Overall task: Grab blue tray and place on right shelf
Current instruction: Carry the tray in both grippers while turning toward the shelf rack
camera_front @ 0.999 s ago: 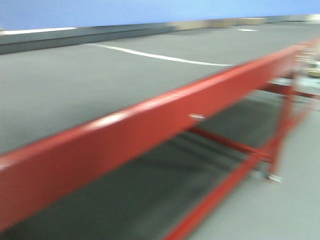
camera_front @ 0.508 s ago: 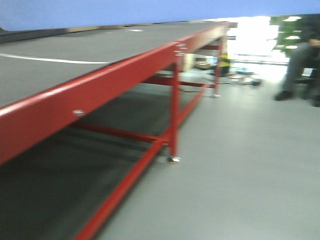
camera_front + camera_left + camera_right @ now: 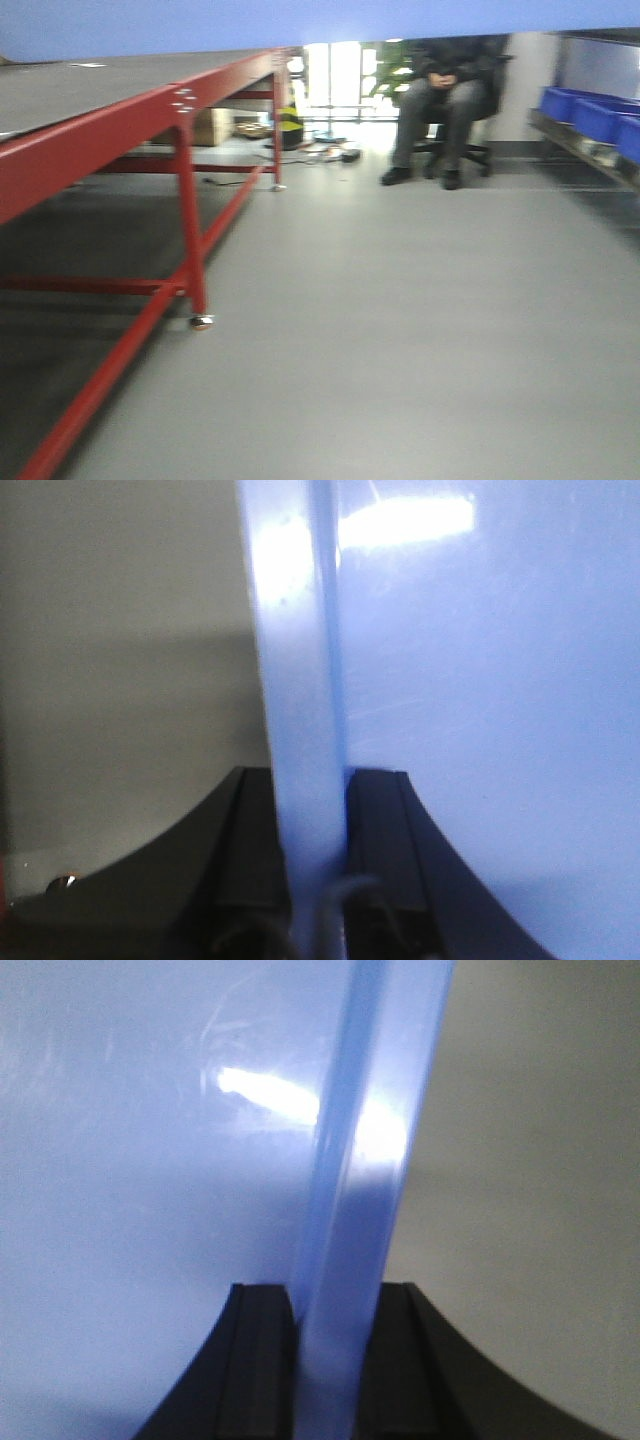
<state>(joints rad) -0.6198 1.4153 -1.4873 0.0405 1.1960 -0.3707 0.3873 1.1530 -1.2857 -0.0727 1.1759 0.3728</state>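
- Grey metal rack (image 3: 566, 141) carrying deep dark-blue plastic bins (image 3: 600, 115), probably the right shelf, lies ahead and rightward of both claws, well apart; the right arm is nearer.
- Shallow glossy periwinkle-blue plastic tray (image 3: 300, 20) spans crosswise between the claws.
- Left gripper (image 3: 312, 810) and right gripper (image 3: 335, 1312) each pinch the tray's rim, jaws nearly closed.

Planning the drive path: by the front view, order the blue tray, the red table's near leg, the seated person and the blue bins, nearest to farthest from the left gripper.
1. blue tray: clamped in the left gripper.
2. red table's near leg: left, close ahead.
3. seated person, centre back, and blue bins, far right: too close to call.
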